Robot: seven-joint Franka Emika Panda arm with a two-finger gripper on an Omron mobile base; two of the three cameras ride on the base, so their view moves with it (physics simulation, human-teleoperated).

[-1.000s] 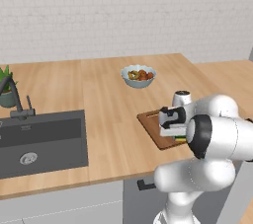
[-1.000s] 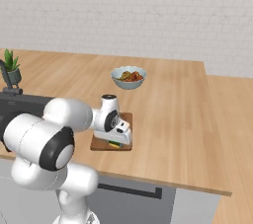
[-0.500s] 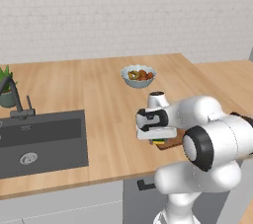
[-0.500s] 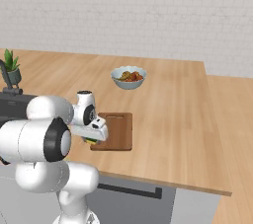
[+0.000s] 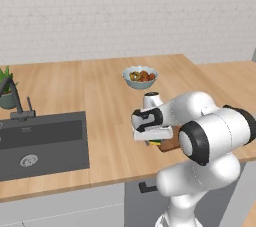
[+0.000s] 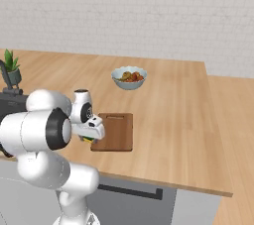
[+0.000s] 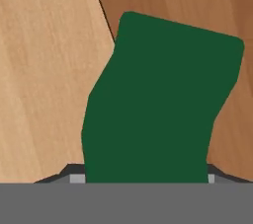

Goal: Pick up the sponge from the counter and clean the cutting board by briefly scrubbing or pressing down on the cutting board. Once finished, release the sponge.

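My gripper point(image 5: 152, 140) is shut on the sponge point(image 5: 153, 143), held low over the left edge of the cutting board point(image 5: 171, 144), which my hand mostly hides in the left base view. From the right base, the gripper point(image 6: 90, 137) holds the sponge point(image 6: 88, 139) at the near left corner of the dark reddish-brown board point(image 6: 115, 131). Looking along the hand, the sponge's green top point(image 7: 158, 104) sits between my fingertips point(image 7: 73, 177), over the line where the board point(image 7: 197, 1) meets the light counter point(image 7: 44, 70).
A bowl of fruit point(image 5: 140, 77) stands behind the board. The dark sink point(image 5: 40, 141) with its faucet point(image 5: 17, 102) lies to the left, a potted plant point(image 6: 11, 68) behind it. The counter's front edge runs close below the board.
My arm has swept left across the cutting board with the sponge in its grip, from the board's middle to its left edge. Nothing else has shifted.
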